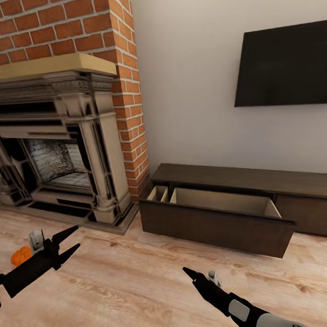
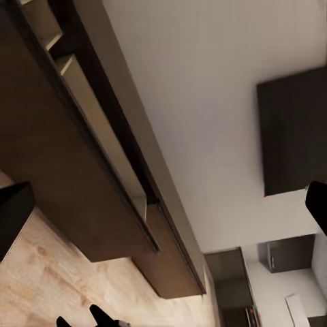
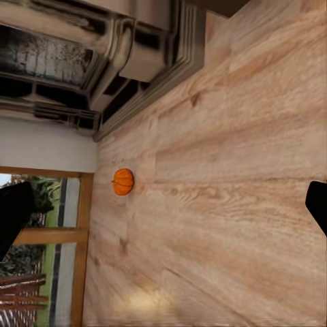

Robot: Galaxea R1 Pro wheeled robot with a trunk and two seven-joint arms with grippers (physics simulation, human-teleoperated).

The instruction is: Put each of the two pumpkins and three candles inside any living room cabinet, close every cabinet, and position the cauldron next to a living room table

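One orange pumpkin (image 1: 20, 255) (image 3: 122, 181) lies on the wooden floor in front of the fireplace, partly hidden behind my left arm. My left gripper (image 1: 67, 244) is open and empty, just right of it and above the floor. The long dark cabinet (image 1: 211, 228) (image 2: 75, 157) stands against the white wall with one wide drawer pulled out; its pale interior (image 1: 219, 201) looks empty. My right gripper (image 1: 192, 274) hovers over the floor in front of that drawer, with its fingers (image 3: 13, 214) spread wide and nothing between them. The candles and the cauldron are out of view.
A stone fireplace (image 1: 61, 155) with a brick chimney (image 1: 125, 88) fills the left side. A black TV (image 1: 283, 64) hangs on the wall above the cabinet. Bare wooden floor (image 1: 141, 276) stretches between the fireplace and the cabinet. A window frame (image 3: 48, 238) lies beyond the pumpkin.
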